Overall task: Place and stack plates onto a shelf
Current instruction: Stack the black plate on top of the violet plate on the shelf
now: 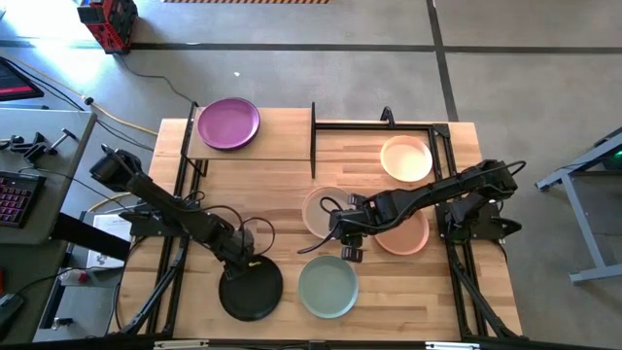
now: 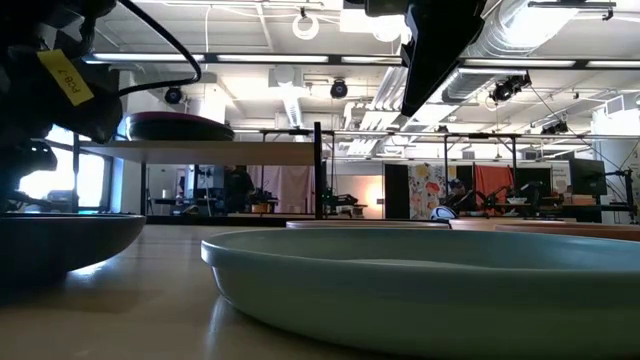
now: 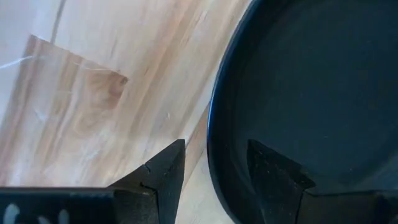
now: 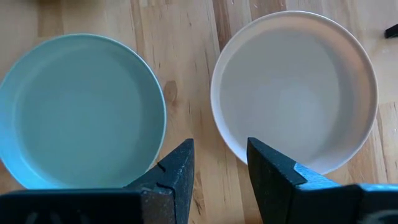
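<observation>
From above you see the whole layout: the purple plate (image 1: pixel 228 123) sits alone on the shelf (image 1: pixel 255 148) at the far left of the table (image 1: pixel 292 272), while a cream plate (image 1: pixel 406 158), a beige plate (image 1: pixel 326 209), a terracotta plate (image 1: pixel 406 233), a sage green plate (image 1: pixel 328 287) and a black plate (image 1: pixel 251 290) lie on the tabletop. How many black plates are stacked there you cannot tell.

Your left gripper (image 1: pixel 238 260) is at the black plate's far edge. Only its wrist camera shows the detail: the fingers (image 3: pixel 165 171) are spread with the dark rim (image 3: pixel 217 124) between them, not yet pinched.

Your right gripper (image 1: pixel 342 233) hangs over the beige plate, partly covering it from above. Its wrist view shows the fingers (image 4: pixel 177 168) apart and holding nothing, with the green plate (image 4: pixel 81 112) and the beige plate (image 4: pixel 295 87) lying side by side, not touching.

The low view is filled at the lower right by the green plate, with the purple plate (image 2: pixel 175 127) on the shelf beyond.
</observation>
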`<state>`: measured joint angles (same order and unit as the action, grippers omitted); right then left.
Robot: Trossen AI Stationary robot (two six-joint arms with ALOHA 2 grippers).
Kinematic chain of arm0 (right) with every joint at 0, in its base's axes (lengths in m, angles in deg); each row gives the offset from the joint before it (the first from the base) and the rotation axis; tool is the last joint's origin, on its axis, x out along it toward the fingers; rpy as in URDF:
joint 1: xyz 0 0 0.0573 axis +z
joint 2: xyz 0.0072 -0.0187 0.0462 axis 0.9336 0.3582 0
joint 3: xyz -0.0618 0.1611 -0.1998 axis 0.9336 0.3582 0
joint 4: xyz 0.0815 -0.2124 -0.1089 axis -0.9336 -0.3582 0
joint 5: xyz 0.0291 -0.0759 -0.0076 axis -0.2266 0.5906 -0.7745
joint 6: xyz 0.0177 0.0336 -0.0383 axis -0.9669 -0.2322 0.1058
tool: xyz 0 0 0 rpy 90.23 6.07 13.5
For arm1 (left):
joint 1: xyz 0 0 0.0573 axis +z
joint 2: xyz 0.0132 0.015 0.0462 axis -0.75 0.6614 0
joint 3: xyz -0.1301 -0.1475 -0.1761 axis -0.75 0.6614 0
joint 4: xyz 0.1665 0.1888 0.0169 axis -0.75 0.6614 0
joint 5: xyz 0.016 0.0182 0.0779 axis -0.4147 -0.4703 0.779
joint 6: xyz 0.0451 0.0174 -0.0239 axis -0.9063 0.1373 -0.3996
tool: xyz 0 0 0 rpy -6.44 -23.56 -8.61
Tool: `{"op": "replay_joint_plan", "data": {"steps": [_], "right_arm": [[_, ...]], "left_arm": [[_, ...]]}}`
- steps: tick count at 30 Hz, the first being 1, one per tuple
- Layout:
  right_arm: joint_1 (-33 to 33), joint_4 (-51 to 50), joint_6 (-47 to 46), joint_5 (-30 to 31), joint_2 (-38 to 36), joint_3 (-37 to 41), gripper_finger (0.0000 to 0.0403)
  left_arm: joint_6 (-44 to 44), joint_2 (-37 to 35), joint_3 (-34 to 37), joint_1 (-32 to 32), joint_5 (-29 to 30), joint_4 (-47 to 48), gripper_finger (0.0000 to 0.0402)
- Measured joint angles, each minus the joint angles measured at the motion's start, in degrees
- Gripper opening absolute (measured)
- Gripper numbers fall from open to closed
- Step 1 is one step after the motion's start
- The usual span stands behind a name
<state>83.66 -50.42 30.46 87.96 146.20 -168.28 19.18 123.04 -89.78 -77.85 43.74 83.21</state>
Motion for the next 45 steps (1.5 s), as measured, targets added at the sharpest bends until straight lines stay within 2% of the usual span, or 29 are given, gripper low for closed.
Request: {"op": "replay_joint_plan", "data": {"steps": [8,13,21,28,35,41,45], "right_arm": [[0.00,-0.14,0.00,-0.01,0.00,0.00,0.0126],[0.00,-0.16,0.00,-0.01,0.00,0.01,0.0126],[0.00,-0.16,0.00,-0.01,0.00,0.01,0.0126],[0.00,-0.18,0.37,-0.01,0.00,0.00,0.0126],[0.02,-0.18,1.59,-0.01,0.00,0.01,0.0126],[0.01,0.01,2.44,0.02,0.00,0.01,0.0126],[-0.06,0.33,4.42,2.30,0.00,0.01,0.0126]], "left_arm": [[-2.39,3.46,-0.20,0.00,-0.52,0.12,0.0151],[-2.62,2.82,0.01,0.00,-0.23,0.34,0.0111],[-2.92,1.92,0.01,0.02,-1.06,-0.46,0.0019],[-2.28,1.26,-0.04,0.57,-2.45,-0.50,0.0007],[-1.69,-5.04,0.03,4.36,-1.15,1.59,0.0001],[1.27,-13.67,0.13,10.68,0.54,5.82,0.0001],[1.49,-19.93,0.13,15.25,2.33,7.10,0.0001]]}}
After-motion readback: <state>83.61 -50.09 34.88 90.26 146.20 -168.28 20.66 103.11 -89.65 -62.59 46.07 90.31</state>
